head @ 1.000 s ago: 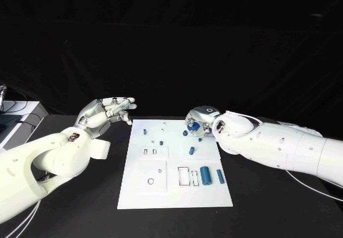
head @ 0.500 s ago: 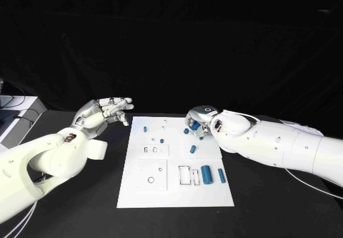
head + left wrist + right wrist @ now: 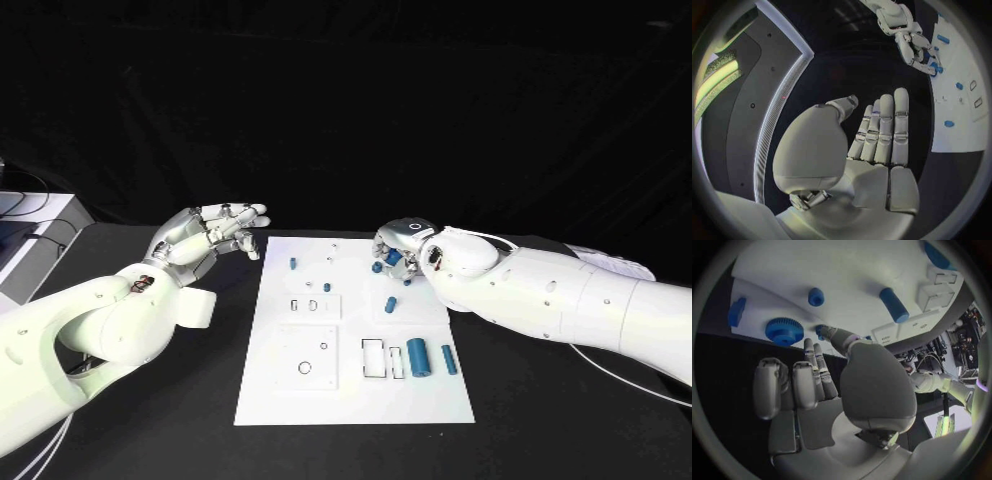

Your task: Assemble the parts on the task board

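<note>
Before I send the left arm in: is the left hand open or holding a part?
Open. The left hand shows a bare palm with fingers straight and nothing between them; in the head view it hovers left of the board, holding nothing.

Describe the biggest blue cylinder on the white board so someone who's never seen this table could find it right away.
Start at the white task board in the middle of the black table. In the head view, go to its near right part, beside the rectangular cutouts. The big blue cylinder lies there, thicker and longer than the slim blue pin at its right.
</note>
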{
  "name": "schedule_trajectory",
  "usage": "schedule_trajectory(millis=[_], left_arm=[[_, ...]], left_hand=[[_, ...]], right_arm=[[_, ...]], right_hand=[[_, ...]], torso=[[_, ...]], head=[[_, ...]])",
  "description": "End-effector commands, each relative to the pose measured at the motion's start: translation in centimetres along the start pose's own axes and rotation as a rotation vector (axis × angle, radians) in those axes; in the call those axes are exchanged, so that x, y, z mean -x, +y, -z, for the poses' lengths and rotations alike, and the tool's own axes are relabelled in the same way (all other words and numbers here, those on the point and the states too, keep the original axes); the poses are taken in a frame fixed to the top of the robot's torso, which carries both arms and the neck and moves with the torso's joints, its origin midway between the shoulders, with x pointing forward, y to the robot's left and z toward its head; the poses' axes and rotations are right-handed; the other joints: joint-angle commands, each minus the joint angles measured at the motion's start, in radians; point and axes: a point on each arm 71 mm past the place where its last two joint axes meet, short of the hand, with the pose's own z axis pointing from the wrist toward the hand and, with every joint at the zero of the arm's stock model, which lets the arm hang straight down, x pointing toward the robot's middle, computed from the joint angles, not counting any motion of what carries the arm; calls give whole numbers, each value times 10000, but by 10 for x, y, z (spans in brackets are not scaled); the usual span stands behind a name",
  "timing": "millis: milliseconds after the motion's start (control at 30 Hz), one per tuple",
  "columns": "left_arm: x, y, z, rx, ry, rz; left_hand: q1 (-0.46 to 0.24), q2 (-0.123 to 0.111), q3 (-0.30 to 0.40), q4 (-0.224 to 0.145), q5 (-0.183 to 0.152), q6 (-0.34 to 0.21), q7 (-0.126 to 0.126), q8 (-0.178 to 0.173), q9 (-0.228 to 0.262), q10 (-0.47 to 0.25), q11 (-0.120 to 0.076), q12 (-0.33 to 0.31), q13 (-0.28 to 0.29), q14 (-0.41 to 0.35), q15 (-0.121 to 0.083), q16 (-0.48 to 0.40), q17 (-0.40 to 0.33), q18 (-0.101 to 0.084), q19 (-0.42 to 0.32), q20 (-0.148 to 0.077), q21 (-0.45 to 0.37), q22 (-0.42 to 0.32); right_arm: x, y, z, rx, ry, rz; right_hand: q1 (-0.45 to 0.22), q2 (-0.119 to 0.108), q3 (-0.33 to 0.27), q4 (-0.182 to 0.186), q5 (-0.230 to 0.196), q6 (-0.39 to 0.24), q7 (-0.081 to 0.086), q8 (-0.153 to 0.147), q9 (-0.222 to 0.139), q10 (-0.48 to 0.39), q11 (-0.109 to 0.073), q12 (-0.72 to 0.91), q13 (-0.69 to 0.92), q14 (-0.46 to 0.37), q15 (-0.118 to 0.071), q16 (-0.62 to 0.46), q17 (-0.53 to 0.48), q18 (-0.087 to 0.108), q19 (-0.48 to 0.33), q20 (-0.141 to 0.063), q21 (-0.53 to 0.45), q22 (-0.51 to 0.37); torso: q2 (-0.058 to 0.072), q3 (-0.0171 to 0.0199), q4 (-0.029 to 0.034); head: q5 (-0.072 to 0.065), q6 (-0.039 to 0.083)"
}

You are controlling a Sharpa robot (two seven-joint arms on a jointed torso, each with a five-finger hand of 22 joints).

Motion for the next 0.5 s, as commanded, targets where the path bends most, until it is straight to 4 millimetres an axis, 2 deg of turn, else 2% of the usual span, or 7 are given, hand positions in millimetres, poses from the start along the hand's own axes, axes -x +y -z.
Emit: schedule_trajectory(millis=[33,500], left_arm=[[-2,-1,0,-64,189,7],[-2,-1,0,-74,181,-43]], left_hand=[[-92,20,69,-6,-32,-6,57,-60,14,-72,-22,-54,5,-72,-25,35,-9,52,-98,6,36,8],[-92,20,69,-6,-32,-6,57,-60,14,-72,-22,-54,5,-72,-25,35,-9,52,-98,6,36,8]], right_arm=[[-1,0,-1,-81,198,197],[-1,6,-5,115,210,82]], right_hand=[[8,103,22,67,39,77,23,53,23,74,6,30,10,347,6,35,3,-5,53,-36,-12,-5],[20,163,88,96,36,174,33,115,96,212,-1,55,46,335,3,55,-21,-7,51,-35,0,18]], torso=[[61,-26,5],[134,-59,-14]], head=[[9,27],[60,26]])
